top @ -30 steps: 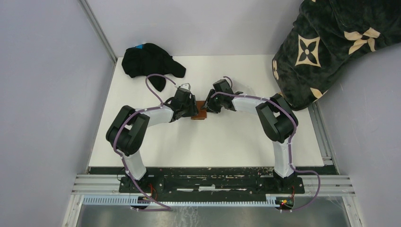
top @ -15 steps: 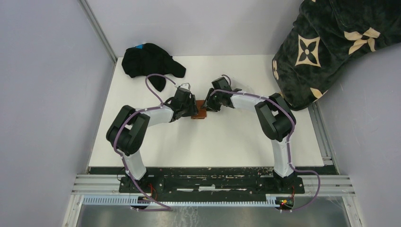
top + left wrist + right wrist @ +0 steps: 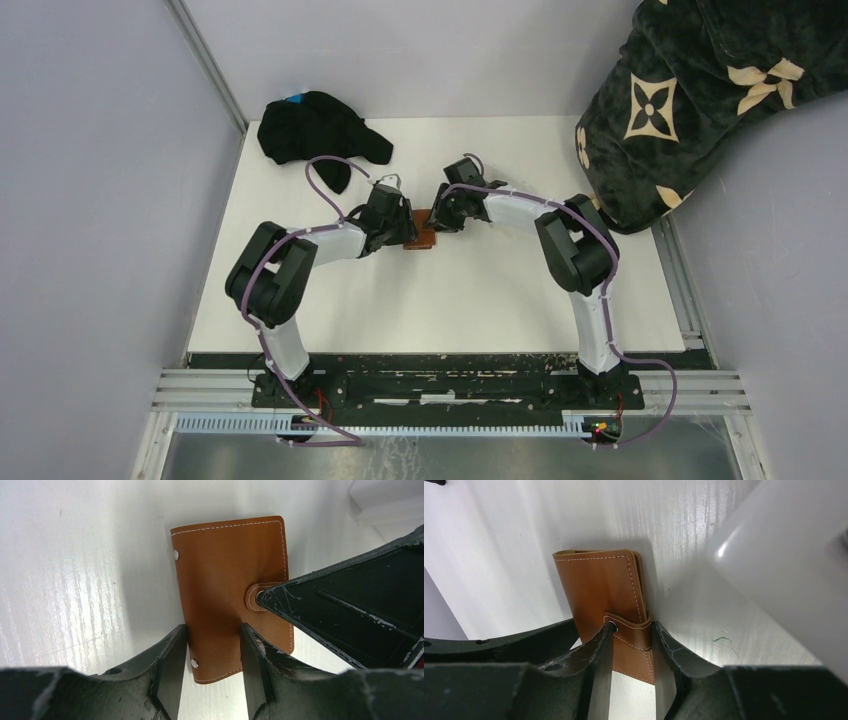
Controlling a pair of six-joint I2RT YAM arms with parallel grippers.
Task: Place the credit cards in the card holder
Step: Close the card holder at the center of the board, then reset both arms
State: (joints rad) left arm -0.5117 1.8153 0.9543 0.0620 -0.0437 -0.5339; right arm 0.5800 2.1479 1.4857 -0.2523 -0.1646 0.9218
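Note:
The card holder (image 3: 423, 239) is a brown leather wallet, folded shut, lying mid-table between both grippers. My left gripper (image 3: 403, 228) holds its spine side: in the left wrist view my jaws (image 3: 212, 632) sit with one finger against the wallet's (image 3: 225, 565) riveted edge and the other on its face. My right gripper (image 3: 441, 214) pinches the snap tab: in the right wrist view my jaws (image 3: 631, 630) close round the tab (image 3: 636, 636) where it wraps the wallet's (image 3: 596, 585) edge. The right finger also shows in the left wrist view, at the snap. No credit cards are in view.
A black cloth garment lies at the table's back left. A dark patterned blanket (image 3: 690, 90) hangs over the back right corner. A clear plastic tray's edge (image 3: 784, 555) shows beside the wallet in the right wrist view.
My right gripper has edged left and slightly back, closer onto the wallet's tab. The wallet and my left gripper have shifted only slightly.

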